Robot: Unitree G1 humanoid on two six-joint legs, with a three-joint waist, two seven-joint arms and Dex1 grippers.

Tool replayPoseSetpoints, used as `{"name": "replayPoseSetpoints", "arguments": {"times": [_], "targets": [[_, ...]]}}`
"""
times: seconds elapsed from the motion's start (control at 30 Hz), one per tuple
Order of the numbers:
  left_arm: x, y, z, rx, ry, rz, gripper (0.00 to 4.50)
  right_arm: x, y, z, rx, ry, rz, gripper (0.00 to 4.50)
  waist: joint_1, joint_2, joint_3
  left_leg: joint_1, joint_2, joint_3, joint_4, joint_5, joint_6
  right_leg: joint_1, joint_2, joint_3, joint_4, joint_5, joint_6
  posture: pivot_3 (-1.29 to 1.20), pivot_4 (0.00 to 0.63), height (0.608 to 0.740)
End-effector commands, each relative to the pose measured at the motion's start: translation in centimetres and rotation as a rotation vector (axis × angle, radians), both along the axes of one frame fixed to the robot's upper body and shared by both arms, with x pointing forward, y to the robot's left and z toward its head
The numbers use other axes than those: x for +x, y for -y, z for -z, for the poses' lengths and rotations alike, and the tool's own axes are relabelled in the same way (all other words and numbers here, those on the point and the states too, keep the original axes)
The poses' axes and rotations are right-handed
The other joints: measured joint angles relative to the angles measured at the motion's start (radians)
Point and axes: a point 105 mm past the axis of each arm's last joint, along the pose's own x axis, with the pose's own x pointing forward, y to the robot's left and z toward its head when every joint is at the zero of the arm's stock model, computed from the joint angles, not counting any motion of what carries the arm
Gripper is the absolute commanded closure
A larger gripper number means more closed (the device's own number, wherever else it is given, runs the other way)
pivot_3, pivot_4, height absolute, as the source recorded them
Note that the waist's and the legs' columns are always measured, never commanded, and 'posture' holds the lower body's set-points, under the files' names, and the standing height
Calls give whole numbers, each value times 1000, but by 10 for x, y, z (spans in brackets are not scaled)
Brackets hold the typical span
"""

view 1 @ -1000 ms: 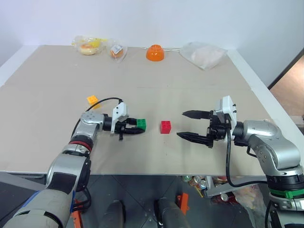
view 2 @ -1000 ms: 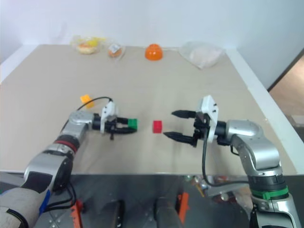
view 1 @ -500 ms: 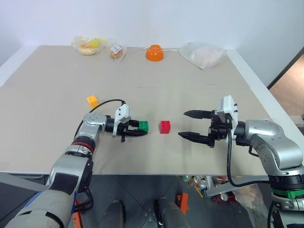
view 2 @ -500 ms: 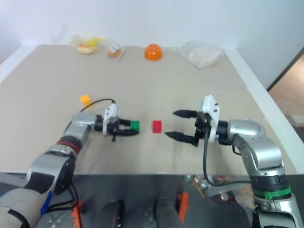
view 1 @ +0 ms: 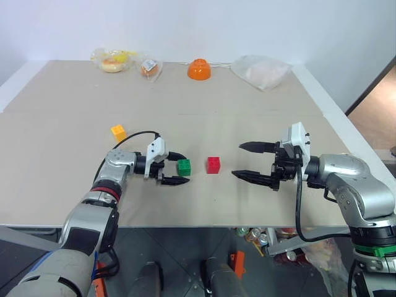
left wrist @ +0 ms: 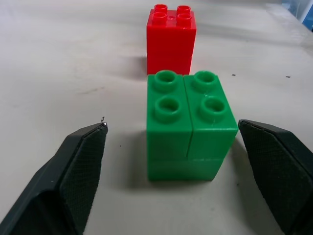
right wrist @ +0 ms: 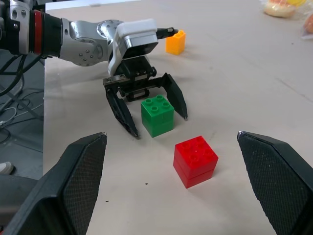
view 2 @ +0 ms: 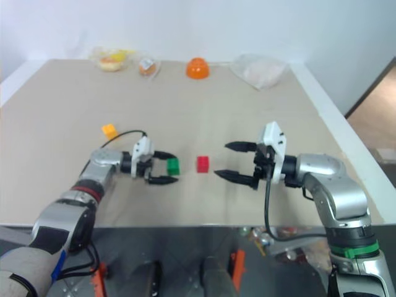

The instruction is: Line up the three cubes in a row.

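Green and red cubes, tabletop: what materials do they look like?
Green cube and red cube: likely moulded hard plastic, smooth and glossy, with round studs and a seam line. Tabletop: matte beige sheet, perhaps cardboard or laminate; can't tell which.

Landmark: red studded plastic brick (view 1: 213,164), on the beige table (view 1: 260,117). Green studded plastic brick (view 1: 184,167) just beside it, left (apart). Yellow-orange studded plastic brick (view 1: 118,132) farther left, behind. Orange bowl (view 1: 199,68) well behind.
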Motion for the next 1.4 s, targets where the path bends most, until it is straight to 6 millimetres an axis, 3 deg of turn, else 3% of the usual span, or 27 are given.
{"name": "replayPoseSetpoints", "arguments": {"times": [0.03,0.33,0.57,0.77,1.07,1.23,1.4], "targets": [[2,-48,-6,9,25,-107,11,-1,1,-11,-10,38,-15,62,-7,0,0,1,1,0,0,0,0,0,1,0,1,0,-1,0,150,740],[-21,-125,-14,4,28,-258,11,11,-2,-22,4,77,-24,62,-21,0,0,2,2,0,-2,0,0,0,2,1,2,-1,-3,0,150,740],[-17,-151,-25,-138,76,-588,11,39,-23,-13,-10,158,32,62,-20,0,0,2,3,0,-2,0,0,0,2,0,3,-1,-3,0,150,740],[-9,-174,-21,-210,80,-933,11,45,-42,-19,39,183,-10,62,-16,0,0,2,2,0,-2,0,0,0,1,0,3,-1,-3,0,150,740],[-11,-173,-10,-234,42,-1104,11,46,-57,-19,73,191,-34,62,-16,0,0,2,2,0,-2,0,0,0,1,0,3,-1,-3,0,150,740],[4,-187,-18,-225,40,-1155,11,46,-57,-20,83,195,-30,62,-16,0,0,4,2,0,-2,0,0,1,2,0,3,0,-4,0,150,740],[19,-184,-18,-196,18,-1104,11,43,-55,-21,87,194,-32,62,-16,0,0,4,2,1,-2,1,0,1,2,0,2,1,-4,0,150,740]]}}
